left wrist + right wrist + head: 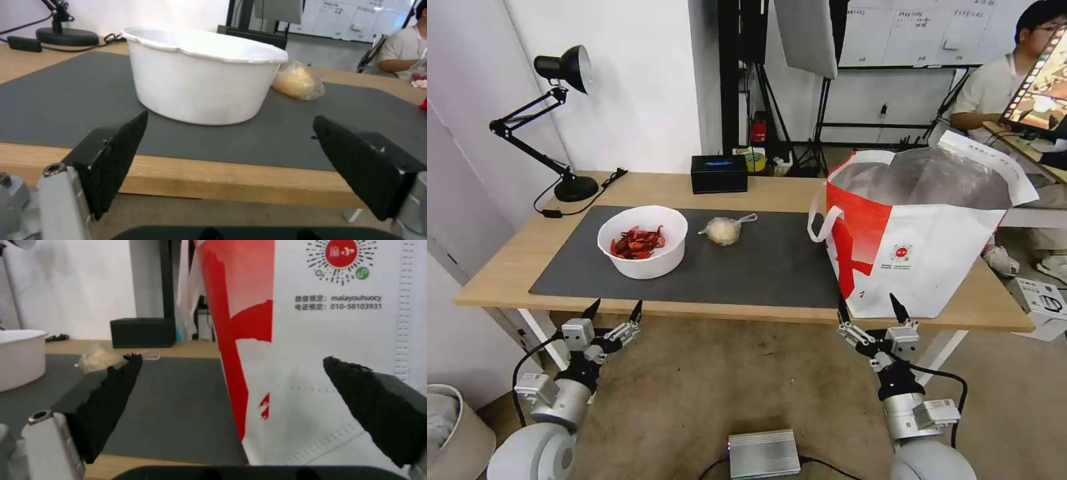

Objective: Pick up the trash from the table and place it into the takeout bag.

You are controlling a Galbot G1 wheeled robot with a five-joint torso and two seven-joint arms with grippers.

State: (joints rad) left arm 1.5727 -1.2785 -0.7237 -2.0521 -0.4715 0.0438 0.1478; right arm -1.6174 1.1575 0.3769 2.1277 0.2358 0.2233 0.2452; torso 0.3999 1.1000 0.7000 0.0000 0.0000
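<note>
Nothing is bagged yet as far as shows: the bowl of shells (pixel 642 241) and knotted bag (pixel 724 230) sit on the worktop (pixel 507 257) beyond the left gripper (pixel 613 312), jaws wide and empty. The takeout bag (pixel 917 233) stands just ahead of the right gripper (pixel 870 311), jaws wide too.

Legible print is confined to the large white-and-red boxy takeout bag with silver foil lining (pixel 338 340). In the right wrist view its white side panel carries a round QR-style code with a red centre disc and a small green dot — two printed lines sit beneath it. The first reads Chinese characters followed by "malayouhuocy"; the second reads Chinese characters followed by "010-58103931". In the head view the same emblem (pixel 901 253) shows on the bag, too small to read.
</note>
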